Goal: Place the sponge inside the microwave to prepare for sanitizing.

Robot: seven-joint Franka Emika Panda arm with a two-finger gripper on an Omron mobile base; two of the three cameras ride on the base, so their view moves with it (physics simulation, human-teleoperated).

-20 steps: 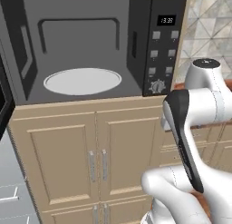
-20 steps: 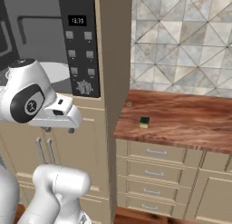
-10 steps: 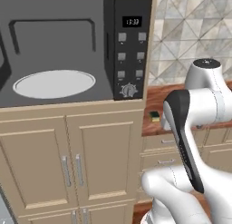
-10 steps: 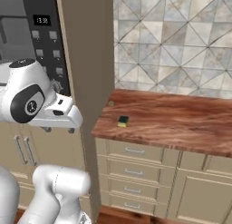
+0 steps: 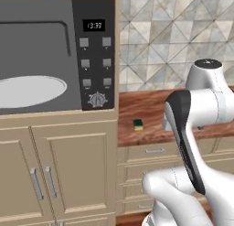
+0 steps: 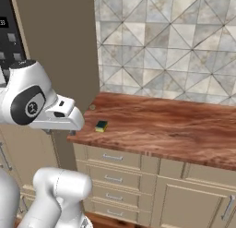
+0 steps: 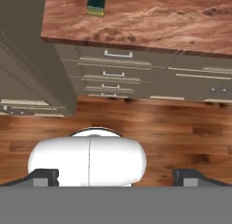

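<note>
The sponge [image 5: 138, 124] is a small yellow block with a green top, lying near the left end of the wooden counter [image 5: 153, 114]. It also shows as the sponge [image 6: 101, 126] in the right base view and as the sponge [image 7: 96, 3] at the top of the hand view. The microwave [image 5: 50, 42] stands open at the left, with its grey inside and white turntable [image 5: 27, 90] exposed. My gripper [image 7: 115, 178] is open and empty, pointing down at the floor. It hangs well short of the sponge, in front of the counter.
The microwave's control panel [image 5: 95, 60] sits beside a tall cabinet side [image 6: 60, 51]. Beige cupboard doors [image 5: 68, 170] lie under the microwave and drawers [image 6: 115, 158] under the counter [image 6: 175, 130]. A tiled wall [image 6: 166, 42] backs the counter. Wooden floor [image 7: 181, 128] lies below the hand.
The whole picture has shifted: the base has driven to the right, so the microwave slid left and the counter with the sponge came toward the centre. The arm kept its pose and the gripper stayed open.
</note>
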